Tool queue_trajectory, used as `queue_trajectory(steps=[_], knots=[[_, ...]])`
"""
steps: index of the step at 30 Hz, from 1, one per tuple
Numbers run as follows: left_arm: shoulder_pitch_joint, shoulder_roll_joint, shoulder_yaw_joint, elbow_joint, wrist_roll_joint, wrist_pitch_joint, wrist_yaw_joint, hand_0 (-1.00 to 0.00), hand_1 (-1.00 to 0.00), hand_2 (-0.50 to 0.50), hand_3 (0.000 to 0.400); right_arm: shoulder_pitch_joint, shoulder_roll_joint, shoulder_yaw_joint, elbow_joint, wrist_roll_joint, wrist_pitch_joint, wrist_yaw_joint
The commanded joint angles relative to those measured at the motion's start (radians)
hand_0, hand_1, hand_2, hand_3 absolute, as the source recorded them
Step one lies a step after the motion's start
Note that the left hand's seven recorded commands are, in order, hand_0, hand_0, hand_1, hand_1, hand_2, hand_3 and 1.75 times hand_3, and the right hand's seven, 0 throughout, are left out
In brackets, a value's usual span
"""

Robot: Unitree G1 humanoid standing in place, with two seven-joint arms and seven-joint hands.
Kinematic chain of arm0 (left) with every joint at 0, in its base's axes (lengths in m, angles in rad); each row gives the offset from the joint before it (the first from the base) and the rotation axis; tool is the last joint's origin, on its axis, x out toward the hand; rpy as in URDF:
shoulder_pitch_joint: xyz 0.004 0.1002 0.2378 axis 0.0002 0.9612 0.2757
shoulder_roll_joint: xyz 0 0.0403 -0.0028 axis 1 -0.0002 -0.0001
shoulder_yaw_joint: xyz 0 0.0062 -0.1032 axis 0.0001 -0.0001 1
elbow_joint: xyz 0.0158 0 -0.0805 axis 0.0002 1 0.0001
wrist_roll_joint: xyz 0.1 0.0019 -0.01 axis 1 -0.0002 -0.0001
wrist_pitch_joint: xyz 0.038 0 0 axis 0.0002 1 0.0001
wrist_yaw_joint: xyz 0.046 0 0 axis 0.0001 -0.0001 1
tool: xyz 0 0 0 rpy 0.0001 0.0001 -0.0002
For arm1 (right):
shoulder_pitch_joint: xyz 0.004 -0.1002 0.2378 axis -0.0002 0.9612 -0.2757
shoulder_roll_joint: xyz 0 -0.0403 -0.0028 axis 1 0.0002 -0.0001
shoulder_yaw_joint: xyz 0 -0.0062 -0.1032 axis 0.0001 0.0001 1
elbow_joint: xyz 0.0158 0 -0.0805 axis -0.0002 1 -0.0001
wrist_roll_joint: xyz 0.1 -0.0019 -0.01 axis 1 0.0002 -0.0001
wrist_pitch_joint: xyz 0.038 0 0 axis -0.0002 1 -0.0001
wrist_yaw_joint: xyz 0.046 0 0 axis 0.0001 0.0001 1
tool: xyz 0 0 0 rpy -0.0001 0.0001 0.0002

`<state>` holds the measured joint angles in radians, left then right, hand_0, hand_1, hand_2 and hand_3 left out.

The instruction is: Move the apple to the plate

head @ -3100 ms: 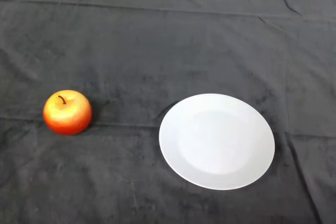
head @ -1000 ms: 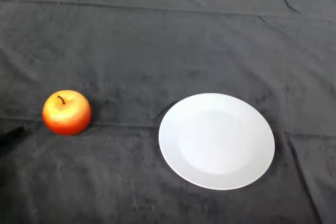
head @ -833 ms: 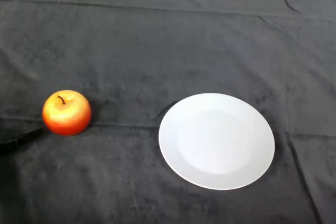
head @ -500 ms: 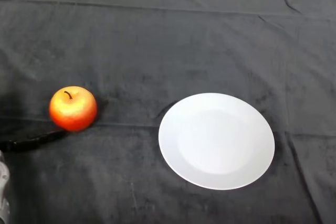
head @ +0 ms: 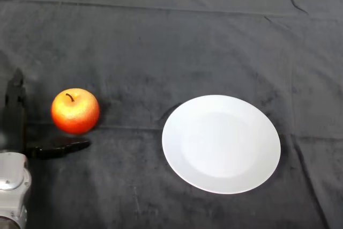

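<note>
The apple point(head: 75, 111) sits on the dark cloth point(head: 177, 41) at the left, stem up, well apart from the white plate point(head: 221, 143) to its right (the plate holds nothing); the left hand point(head: 16, 132) reaches in at the lower left edge with its fingers spread and straight; one black finger point(head: 14, 108) stands up to the left of the apple, another lies flat on the cloth just below it; neither visibly grips the fruit.
</note>
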<state>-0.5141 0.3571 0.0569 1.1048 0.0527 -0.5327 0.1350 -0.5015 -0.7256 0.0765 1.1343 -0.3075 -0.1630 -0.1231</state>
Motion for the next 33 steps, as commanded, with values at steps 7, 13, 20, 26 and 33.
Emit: queue_trajectory(steps=[7, 13, 20, 26, 33], knots=[[-0.056, -0.035, -0.062, -0.026, 0.059, -0.033, 0.003, 0.00, 0.00, 0.00, 0.000, 0.069, 0.037, 0.0160, 0.020, -0.0136, 0.014, 0.0137], [-0.060, -0.055, -0.102, -0.025, 0.082, -0.047, 0.009, 0.00, 0.00, 0.00, 0.000, 0.069, 0.037, 0.0159, 0.020, -0.0137, 0.014, 0.0138], [-0.053, -0.051, -0.138, -0.022, 0.097, -0.073, -0.007, -1.00, -1.00, 0.00, 0.400, 0.069, 0.037, 0.0158, 0.020, -0.0137, 0.015, 0.0139], [-0.054, -0.043, -0.155, -0.018, 0.104, -0.080, -0.016, -1.00, -1.00, 0.00, 0.400, 0.069, 0.037, 0.0158, 0.020, -0.0138, 0.015, 0.0139], [-0.071, -0.041, -0.171, -0.014, 0.112, -0.081, -0.015, -1.00, -1.00, 0.00, 0.400, 0.069, 0.037, 0.0158, 0.021, -0.0140, 0.014, 0.0139]])
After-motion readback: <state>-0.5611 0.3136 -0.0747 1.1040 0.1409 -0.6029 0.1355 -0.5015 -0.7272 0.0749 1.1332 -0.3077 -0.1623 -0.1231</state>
